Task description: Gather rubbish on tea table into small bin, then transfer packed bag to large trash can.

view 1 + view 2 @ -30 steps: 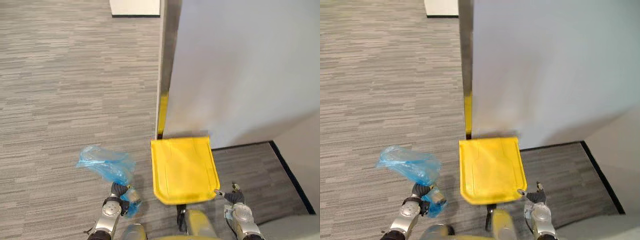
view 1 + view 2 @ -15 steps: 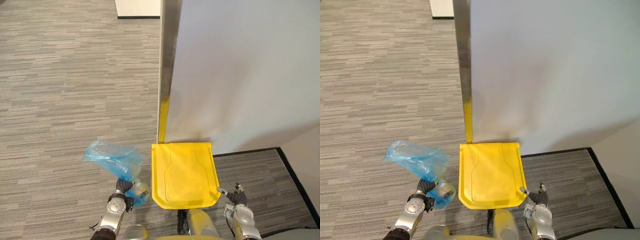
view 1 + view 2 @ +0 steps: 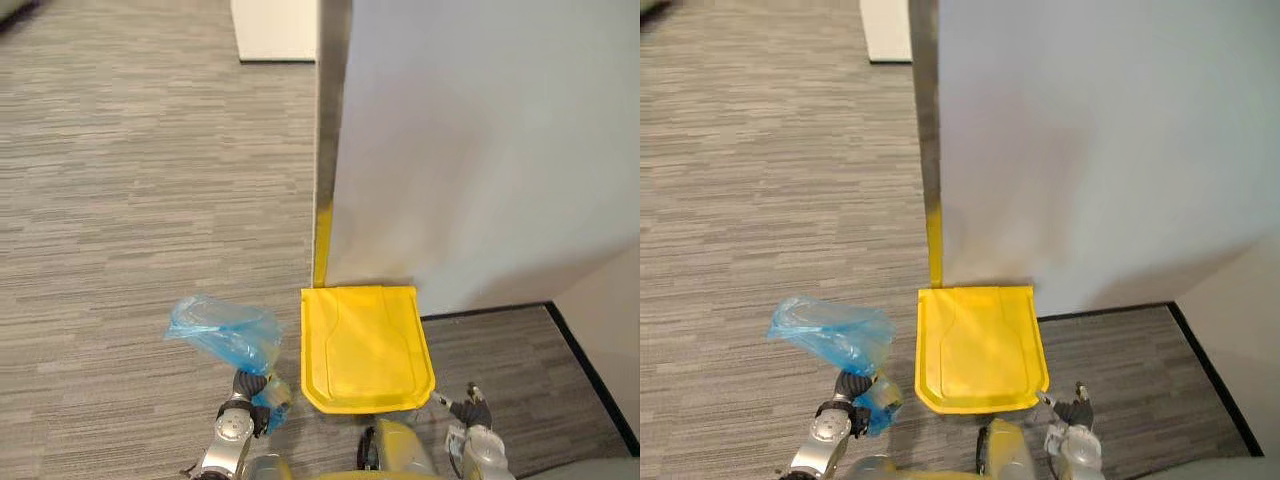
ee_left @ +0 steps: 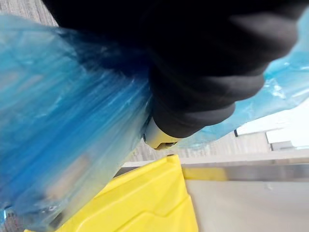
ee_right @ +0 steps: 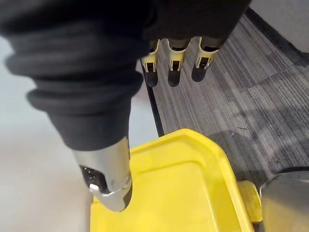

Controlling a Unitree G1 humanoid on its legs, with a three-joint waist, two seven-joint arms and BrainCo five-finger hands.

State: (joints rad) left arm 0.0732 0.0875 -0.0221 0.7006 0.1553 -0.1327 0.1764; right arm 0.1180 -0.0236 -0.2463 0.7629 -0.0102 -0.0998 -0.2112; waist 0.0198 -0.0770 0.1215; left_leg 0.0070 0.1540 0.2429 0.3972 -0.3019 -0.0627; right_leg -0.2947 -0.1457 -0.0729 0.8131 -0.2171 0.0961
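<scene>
supervisor: report left hand status.

operator: i see the left hand (image 3: 243, 398) low in the head views, fingers curled tight round the neck of the blue bag (image 3: 222, 334). the bag is translucent and crumpled, and it billows up above the fist. in the left wrist view the blue film lies right against the dark cover.

supervisor: bag position relative to the bin?

operator: the bag hangs over the grey carpet (image 3: 130, 200), just beside the robot-left edge of the yellow lid (image 3: 366, 348) and apart from it. the lid lies shut and flat. its far edge sits at the foot of the grey wall panel (image 3: 480, 140), next to the metal post (image 3: 327, 130).

supervisor: right hand status.

operator: the right hand (image 3: 470, 412) is at the lid's near right corner. its fingers (image 5: 174, 67) are straight and relaxed with the thumb spread, and it holds nothing. i cannot tell whether it touches the lid.
</scene>
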